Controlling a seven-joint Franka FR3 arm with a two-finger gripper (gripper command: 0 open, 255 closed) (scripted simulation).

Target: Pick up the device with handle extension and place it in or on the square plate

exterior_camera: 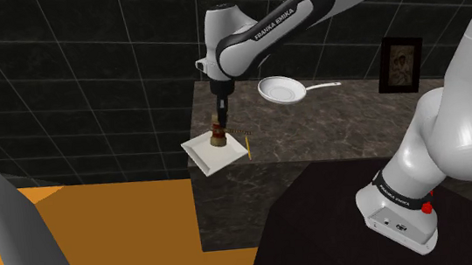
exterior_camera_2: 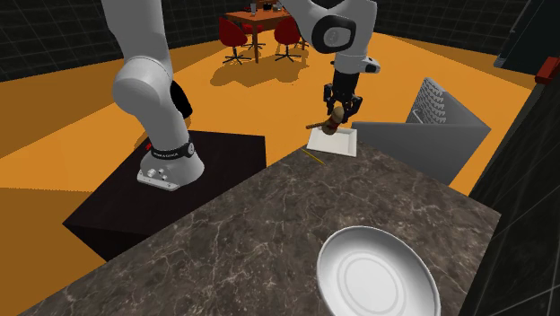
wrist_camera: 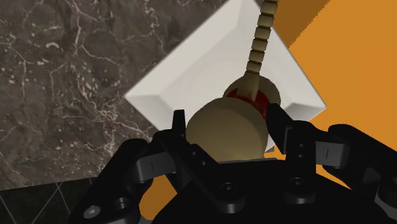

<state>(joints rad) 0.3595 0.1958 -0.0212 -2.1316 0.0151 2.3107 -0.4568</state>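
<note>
Two fingers of hand (wrist_camera: 228, 124) clamped on round tan device (wrist_camera: 224, 137), ridged handle (wrist_camera: 257, 44) jutting out. We note device over white square plate (wrist_camera: 191, 83) at worktop (wrist_camera: 63, 76) corner; contact with plate unclear. White pan (exterior_camera: 280, 89) well apart.

A dark marbled counter (exterior_camera: 331, 132) (exterior_camera_2: 260, 224) (wrist_camera: 63, 83) is set on an orange floor (exterior_camera: 119, 225) (exterior_camera_2: 81, 108) (wrist_camera: 356, 57). A white square plate (exterior_camera: 221, 160) (exterior_camera_2: 339, 142) (wrist_camera: 191, 76) is laid at one corner of it, with part of the plate hung out over the edge. A thin yellow stick (exterior_camera: 249, 145) (exterior_camera_2: 313, 159) is seen on the stone just beside the plate. A white pan (exterior_camera: 280, 89) (exterior_camera_2: 377, 274) is placed well apart from both, by the opposite edge.
</note>
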